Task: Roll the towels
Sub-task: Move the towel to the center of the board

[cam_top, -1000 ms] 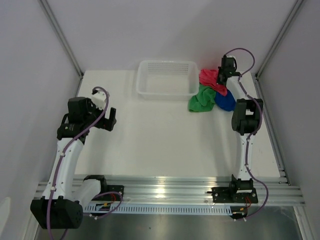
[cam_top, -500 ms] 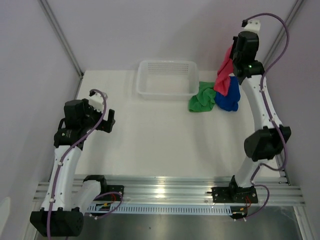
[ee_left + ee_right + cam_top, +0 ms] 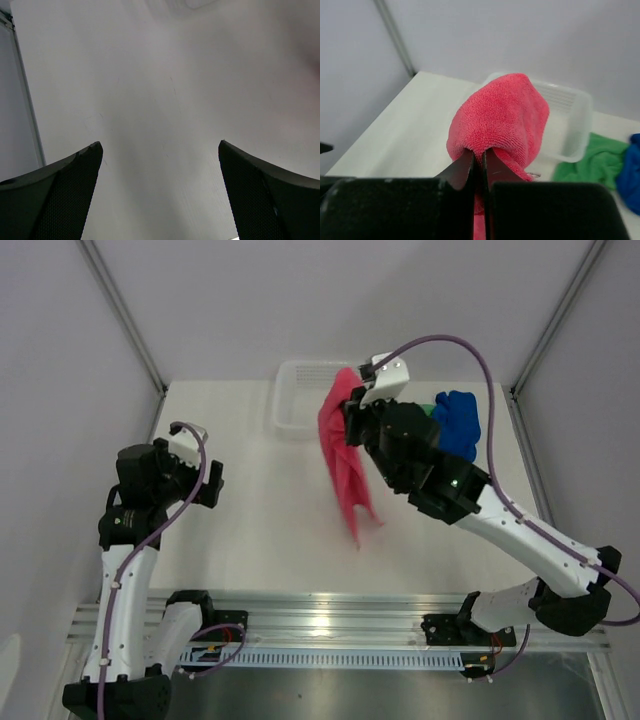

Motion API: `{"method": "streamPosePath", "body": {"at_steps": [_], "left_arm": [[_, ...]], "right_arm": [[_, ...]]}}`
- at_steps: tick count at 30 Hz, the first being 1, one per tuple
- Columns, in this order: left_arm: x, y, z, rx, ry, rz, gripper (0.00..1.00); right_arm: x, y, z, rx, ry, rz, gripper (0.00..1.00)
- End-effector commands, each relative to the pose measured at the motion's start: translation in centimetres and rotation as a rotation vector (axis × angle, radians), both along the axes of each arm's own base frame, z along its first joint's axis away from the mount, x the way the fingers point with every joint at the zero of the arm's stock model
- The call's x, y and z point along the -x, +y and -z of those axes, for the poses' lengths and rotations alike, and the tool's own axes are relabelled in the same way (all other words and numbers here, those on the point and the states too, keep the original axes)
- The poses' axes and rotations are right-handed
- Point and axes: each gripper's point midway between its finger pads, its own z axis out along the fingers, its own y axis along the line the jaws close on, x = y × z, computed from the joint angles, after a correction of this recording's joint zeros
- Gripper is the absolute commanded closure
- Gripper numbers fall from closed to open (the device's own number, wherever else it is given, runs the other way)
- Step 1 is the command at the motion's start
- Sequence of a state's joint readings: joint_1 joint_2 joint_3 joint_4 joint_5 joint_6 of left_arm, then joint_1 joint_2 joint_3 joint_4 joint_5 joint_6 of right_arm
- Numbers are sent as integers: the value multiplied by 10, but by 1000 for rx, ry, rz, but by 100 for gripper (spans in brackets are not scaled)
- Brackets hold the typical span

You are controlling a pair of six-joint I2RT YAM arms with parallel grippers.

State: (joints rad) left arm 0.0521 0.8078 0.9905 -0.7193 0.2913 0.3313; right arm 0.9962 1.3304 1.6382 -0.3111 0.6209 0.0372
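Observation:
My right gripper (image 3: 350, 420) (image 3: 479, 152) is shut on the pink towel (image 3: 345, 465) (image 3: 502, 115). It holds the towel up over the middle of the table, and the cloth hangs down in a long fold. The blue towel (image 3: 458, 424) (image 3: 629, 172) lies at the back right. The green towel (image 3: 592, 162) lies beside it, mostly hidden by my right arm in the top view. My left gripper (image 3: 210, 485) (image 3: 160, 150) is open over bare table at the left, with nothing between its fingers (image 3: 60, 185).
A white mesh basket (image 3: 300, 390) (image 3: 570, 115) stands at the back centre, partly behind the hanging pink towel. Metal frame posts (image 3: 125, 315) rise at the back corners. The rail (image 3: 330, 625) with the arm bases runs along the near edge.
My right arm lifted the pink towel off the pile at the back right and swung it left and forward to the table's middle. The left gripper drifted slightly left.

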Motion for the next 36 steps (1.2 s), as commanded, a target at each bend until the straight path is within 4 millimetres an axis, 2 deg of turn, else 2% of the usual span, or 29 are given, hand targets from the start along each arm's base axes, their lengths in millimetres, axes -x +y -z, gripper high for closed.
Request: {"method": "streamPosePath", "body": {"at_steps": [1, 2, 3, 5, 6, 7, 8, 9, 10, 11, 12, 13, 15, 16, 17, 18, 19, 20, 22, 23, 27, 29, 30, 31, 32, 34, 35, 36], "left_arm": [[-4, 7, -21, -18, -59, -15, 0], [-5, 7, -20, -19, -56, -14, 0], [-7, 8, -21, -20, -56, -15, 1], [-11, 10, -16, -27, -41, -19, 1], [-13, 10, -16, -30, -40, -19, 1], [-17, 11, -7, -32, -18, -18, 1], [-19, 11, -2, -38, -6, -9, 1], [-20, 9, 6, -38, 16, 3, 0], [-19, 6, 15, -33, 48, 26, 0], [-19, -5, 29, -18, 96, 99, 1], [-16, -11, 40, -16, 137, 136, 1], [-12, -15, 62, -31, 216, 175, 0], [-6, -26, 86, -112, 290, 239, 0], [5, -25, 113, -164, 355, 268, 0], [7, -32, 124, -212, 363, 307, 1], [15, -25, 144, -281, 404, 301, 0], [19, -25, 152, -308, 417, 319, 0], [28, -29, 166, -340, 439, 362, 1], [39, -27, 184, -383, 487, 379, 0], [46, -29, 195, -407, 507, 402, 0], [45, -24, 215, -474, 544, 374, 2], [42, -15, 224, -517, 583, 330, 6], [43, -12, 228, -530, 593, 318, 10], [39, -10, 230, -542, 589, 298, 16], [39, -9, 232, -545, 591, 291, 16], [39, -10, 234, -533, 593, 282, 33], [37, -11, 233, -528, 588, 278, 33], [38, -11, 234, -524, 588, 281, 44]], "right_arm": [[3, 43, 20, -126, 67, -55, 100], [3, 57, 37, -127, 101, -94, 100], [-6, 68, 57, -112, 136, -97, 100], [-16, 79, 89, -145, 236, -96, 100], [-23, 81, 115, -130, 288, -93, 100], [-38, 80, 141, -159, 354, -53, 100], [-43, 81, 158, -165, 399, -64, 100], [-49, 80, 185, -160, 442, -57, 100], [-67, 70, 213, -153, 492, -21, 97], [-75, 67, 231, -173, 540, -9, 84], [-77, 69, 249, -160, 607, -48, 46], [-94, 58, 281, -128, 678, -11, 31], [-99, 40, 306, -8, 738, 45, 21], [-101, 35, 308, 31, 724, 67, 16], [-100, 27, 309, 79, 703, 72, 15], [-101, 23, 306, 84, 679, 77, 15], [-92, 13, 320, 115, 694, 84, 16], [-90, 5, 312, 104, 673, 91, 17], [-89, -3, 317, 107, 663, 93, 24], [-83, -9, 331, 127, 682, 90, 27], [-92, -11, 352, 132, 694, 52, 38], [-100, -13, 360, 144, 695, 45, 42], [-111, -18, 368, 135, 704, 64, 46], [-119, -18, 367, 120, 696, 60, 46], [-123, -20, 371, 121, 700, 60, 46], [-133, -22, 384, 122, 711, 32, 42], [-135, -24, 389, 138, 714, 31, 38], [-138, -18, 390, 138, 705, -2, 31]]}}
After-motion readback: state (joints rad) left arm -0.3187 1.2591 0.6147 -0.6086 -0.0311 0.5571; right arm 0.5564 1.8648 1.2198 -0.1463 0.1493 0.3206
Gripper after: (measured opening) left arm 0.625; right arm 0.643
